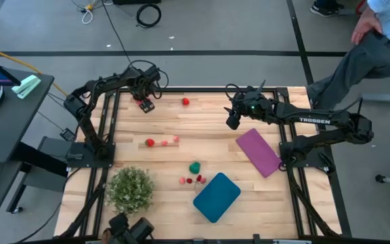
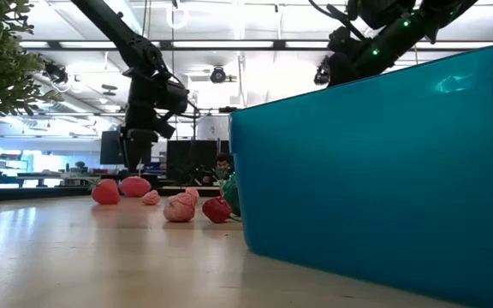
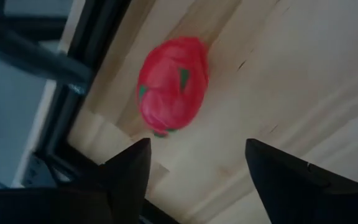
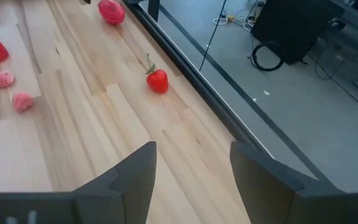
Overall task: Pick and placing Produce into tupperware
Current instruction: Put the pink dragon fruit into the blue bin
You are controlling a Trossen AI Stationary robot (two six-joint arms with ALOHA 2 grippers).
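Left gripper (image 3: pixel 194 165) hovers with fingers spread just above a red toy fruit (image 3: pixel 172 84) at the table's far edge; light, rounded and likely slick, it wants pinching across its widest middle.

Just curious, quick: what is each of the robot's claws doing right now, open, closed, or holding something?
Left gripper: jaws open, empty, over a red toy fruit.
Right gripper: jaws open, holding nothing.

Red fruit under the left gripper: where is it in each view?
High: red fruit at the table's far left edge, below the left gripper.
Low: cannot tell it apart.
Left wrist: centre, ahead of the open fingers.
Right wrist: top edge.
Shared landmark: black table rail.
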